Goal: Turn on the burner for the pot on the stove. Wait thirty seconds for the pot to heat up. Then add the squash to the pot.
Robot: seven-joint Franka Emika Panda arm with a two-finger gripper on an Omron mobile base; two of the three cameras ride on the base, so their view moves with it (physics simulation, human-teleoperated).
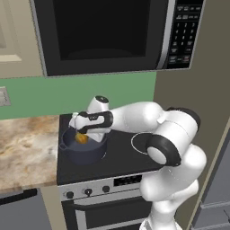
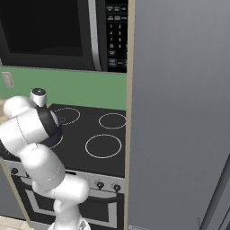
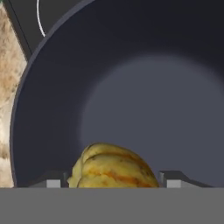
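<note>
Squash (image 3: 113, 168) sat nearest the lens, between the fingertips (image 3: 53, 181) of the gripper (image 3: 111, 180); jaws stood wide, flanking it, contact not discernible. Beyond and below the gripper lay the pot (image 3: 52, 87) interior. Pot stood on the stove (image 1: 121, 157), front-left.

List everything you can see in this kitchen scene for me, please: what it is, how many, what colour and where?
pot: one, dark blue-grey, front left of the stove top, under the gripper.
squash: one, yellow with orange streaks, between the finger tips above the open pot.
stove: one, black glass top with white rings, silver front with black knobs.
microwave: one, black, above the stove.
counter: one, mottled brown stone, left of the stove.
wall: green strip behind the stove.
tall grey panel: one, right of the stove.
arm: one, white with dark joints, reaching over the stove.
gripper: one, around the squash, jaws wide.
</note>
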